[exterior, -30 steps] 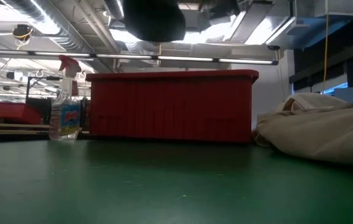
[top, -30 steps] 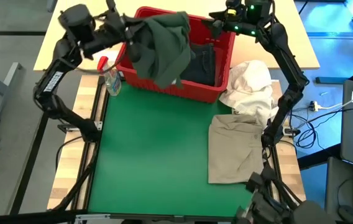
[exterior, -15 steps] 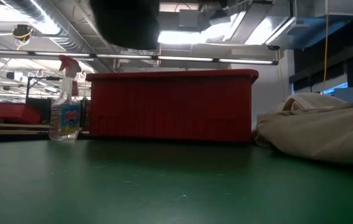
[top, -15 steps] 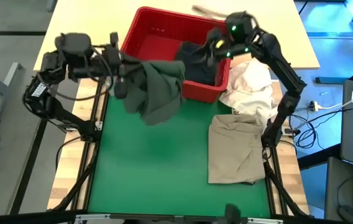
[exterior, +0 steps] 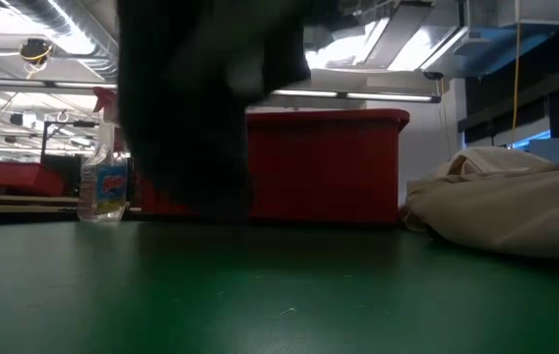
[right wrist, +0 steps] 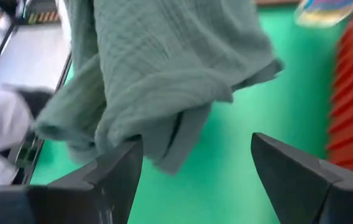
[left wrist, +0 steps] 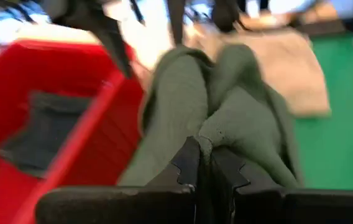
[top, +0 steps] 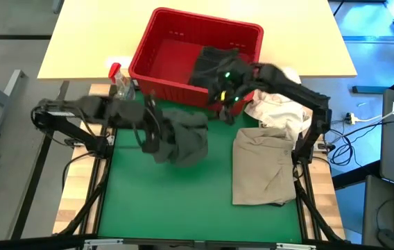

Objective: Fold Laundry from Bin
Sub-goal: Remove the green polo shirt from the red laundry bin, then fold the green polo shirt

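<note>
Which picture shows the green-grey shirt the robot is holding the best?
The high view: the whole shirt hangs from the left gripper over the green mat. The left wrist view shows only folds at the shut jaws, the right wrist view one hanging part, the low view a dark blur.

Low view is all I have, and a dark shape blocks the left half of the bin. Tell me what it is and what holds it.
Observer: It is a grey-green garment. The left gripper is shut on a fold of it and holds it over the green mat, in front of the bin.
Operator: Report the right gripper.
Observer: The right gripper is open and empty, near the bin's front wall, facing the garment.
Operator: Say what is in the bin.
Observer: One dark garment lies in its right half; the left half shows bare red floor.
</note>
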Robot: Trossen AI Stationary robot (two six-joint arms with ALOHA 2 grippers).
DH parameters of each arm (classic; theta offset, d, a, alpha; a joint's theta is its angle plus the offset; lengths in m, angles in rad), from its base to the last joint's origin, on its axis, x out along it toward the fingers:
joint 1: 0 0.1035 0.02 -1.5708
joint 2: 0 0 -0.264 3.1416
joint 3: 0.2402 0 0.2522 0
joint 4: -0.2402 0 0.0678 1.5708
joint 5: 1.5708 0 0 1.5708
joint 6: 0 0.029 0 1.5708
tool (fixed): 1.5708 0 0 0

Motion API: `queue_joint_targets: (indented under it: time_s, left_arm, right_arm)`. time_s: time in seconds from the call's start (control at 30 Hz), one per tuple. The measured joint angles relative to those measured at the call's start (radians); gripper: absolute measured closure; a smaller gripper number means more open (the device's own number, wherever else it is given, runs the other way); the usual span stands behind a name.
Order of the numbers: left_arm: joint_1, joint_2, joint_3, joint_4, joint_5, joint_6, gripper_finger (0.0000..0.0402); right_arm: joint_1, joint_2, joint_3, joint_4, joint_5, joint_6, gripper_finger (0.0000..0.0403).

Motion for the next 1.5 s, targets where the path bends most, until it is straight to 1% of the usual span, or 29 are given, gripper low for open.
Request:
queue_joint_targets:
  time_s: [0.1,0.23,0.33,0.43,0.6,0.7,0.83,0.93,1.0,1.17,1.3,1.37,1.43,1.5]
  left_arm:
    - [-0.058,-0.019,-0.151,0.02,-0.009,-0.047,0.0395]
    - [-0.099,-0.021,-0.321,0.032,-0.023,-0.145,0.0387]
    - [-0.107,-0.006,-0.413,0.077,-0.022,-0.201,0.0374]
    - [-0.108,0.0,-0.463,0.117,-0.024,-0.211,0.0362]
    - [-0.107,0.003,-0.467,0.21,-0.037,-0.207,0.0345]
    - [-0.107,0.003,-0.467,0.253,-0.044,-0.204,0.034]
    - [-0.107,0.003,-0.467,0.255,-0.044,-0.208,0.0341]
    - [-0.107,0.003,-0.467,0.272,-0.043,-0.273,0.0343]
    - [-0.106,0.003,-0.467,0.31,-0.045,-0.276,0.0342]
    - [-0.104,0.003,-0.467,0.492,-0.051,-0.187,0.0338]
    - [-0.104,0.003,-0.468,0.668,-0.051,-0.043,0.0337]
    - [-0.104,0.003,-0.468,0.752,-0.052,0.003,0.0337]
    - [-0.105,0.003,-0.468,0.786,-0.043,-0.006,0.0337]
    - [-0.113,0.003,-0.468,0.772,-0.009,-0.048,0.0337]
  right_arm:
    - [0.042,0.0,-0.127,0.034,-0.023,-0.025,0.0107]
    - [0.11,0.001,-0.308,0.135,-0.013,-0.034,0.0107]
    - [0.149,0.001,-0.415,0.207,0.021,-0.03,0.0107]
    - [0.179,0.001,-0.486,0.261,0.061,-0.011,0.0107]
    - [0.219,0.001,-0.557,0.333,0.118,-0.004,0.0107]
    - [0.236,0.002,-0.566,0.36,0.117,-0.005,0.0107]
    - [0.264,0.002,-0.568,0.396,0.117,-0.005,0.0107]
    - [0.285,0.002,-0.568,0.429,0.117,-0.004,0.0107]
    - [0.3,0.002,-0.568,0.441,0.117,-0.005,0.0107]
    - [0.33,0.002,-0.568,0.441,0.117,-0.012,0.0107]
    - [0.335,0.002,-0.568,0.438,0.121,-0.011,0.0107]
    - [0.335,0.001,-0.568,0.442,0.129,-0.011,0.0107]
    - [0.334,0.001,-0.568,0.426,0.135,-0.006,0.0107]
    - [0.335,0.0,-0.568,0.381,0.135,-0.005,0.0107]
